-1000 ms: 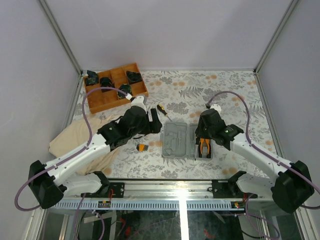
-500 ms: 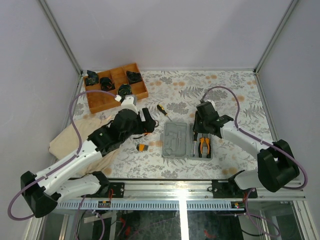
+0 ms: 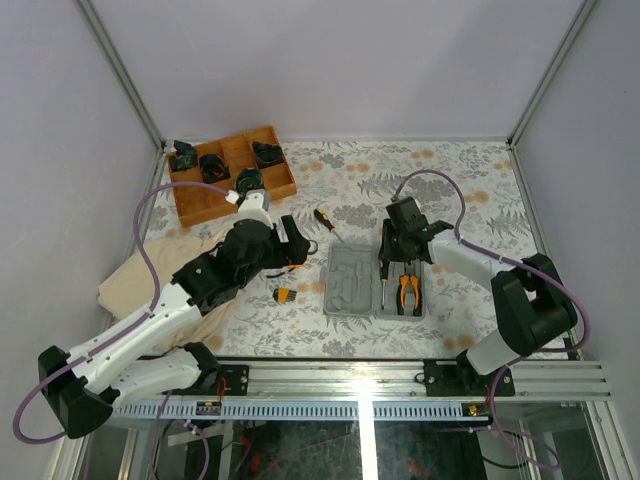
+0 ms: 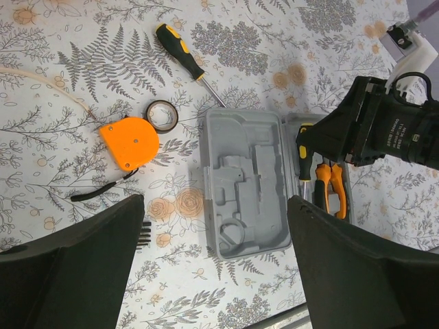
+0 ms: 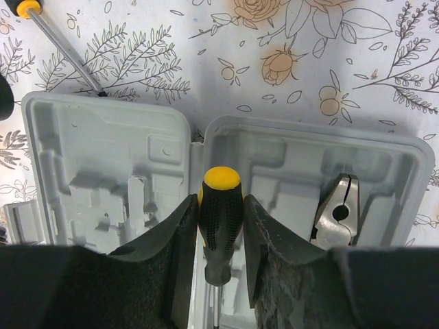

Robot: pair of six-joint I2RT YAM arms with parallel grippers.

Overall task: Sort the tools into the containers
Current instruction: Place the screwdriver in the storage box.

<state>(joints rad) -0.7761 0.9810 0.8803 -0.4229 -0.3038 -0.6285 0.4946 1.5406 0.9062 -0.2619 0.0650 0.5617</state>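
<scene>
Floral tablecloth [image 3: 450,190]; grey case [image 3: 350,285] open at centre; right gripper [image 5: 221,236] clamped on black-yellow screwdriver [image 5: 221,212], low over right half, probably seating it beside pliers [image 3: 409,292]; left gripper [image 4: 216,205] wide, empty; tape measure [image 4: 128,142], ring [image 4: 163,115], loose screwdriver [image 4: 180,49] unsorted, upper left; since second ago, right arm lowered toward case.

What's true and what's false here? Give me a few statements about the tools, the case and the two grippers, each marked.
1. The right gripper grips a screwdriver. True.
2. The pliers lie on the table. False: they lie in the case, in its right half.
3. The left gripper holds the tape measure. False: it is open and empty; the tape measure lies on the table.
4. A second screwdriver lies on the table outside the case. True.
</scene>
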